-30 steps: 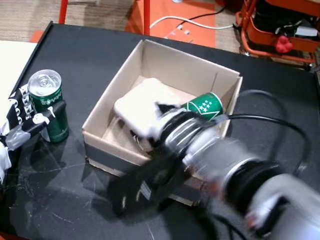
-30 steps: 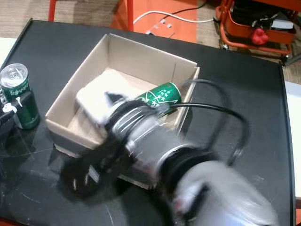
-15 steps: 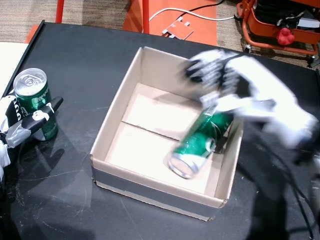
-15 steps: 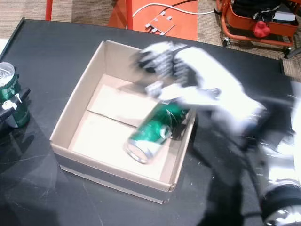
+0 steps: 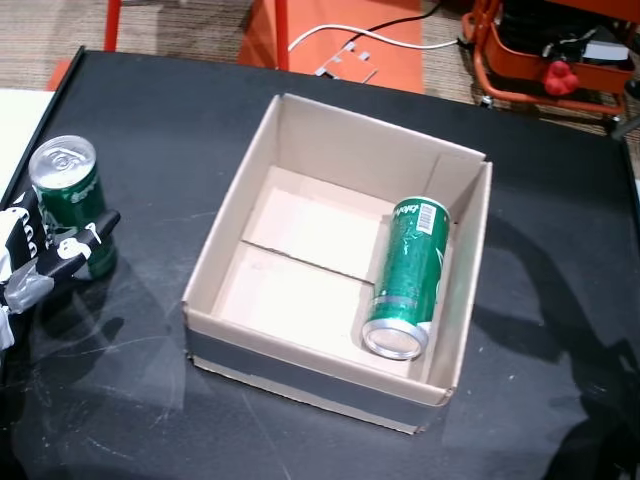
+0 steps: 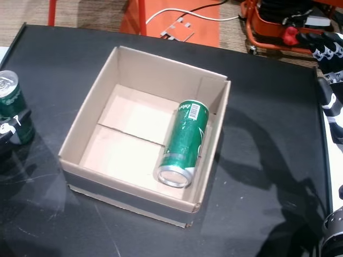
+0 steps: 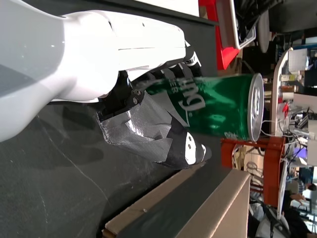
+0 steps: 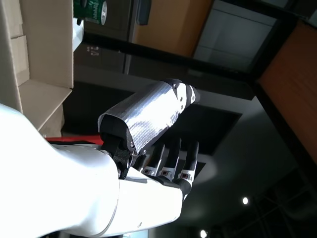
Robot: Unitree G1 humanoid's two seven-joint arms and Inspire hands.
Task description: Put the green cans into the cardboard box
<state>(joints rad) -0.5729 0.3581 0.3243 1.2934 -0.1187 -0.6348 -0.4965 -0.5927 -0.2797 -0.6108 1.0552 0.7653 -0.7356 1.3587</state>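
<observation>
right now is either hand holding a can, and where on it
The left hand grips the standing can around its side, thumb in front. The right hand is open and holds nothing.

black table | cardboard box centre | upright green can left edge

My left hand is sitting low at my left side, thumb and fingers curled tight in a grasp. My right hand is hanging raised off to my right, holding nothing, its fingers straight and slightly apart.
</observation>
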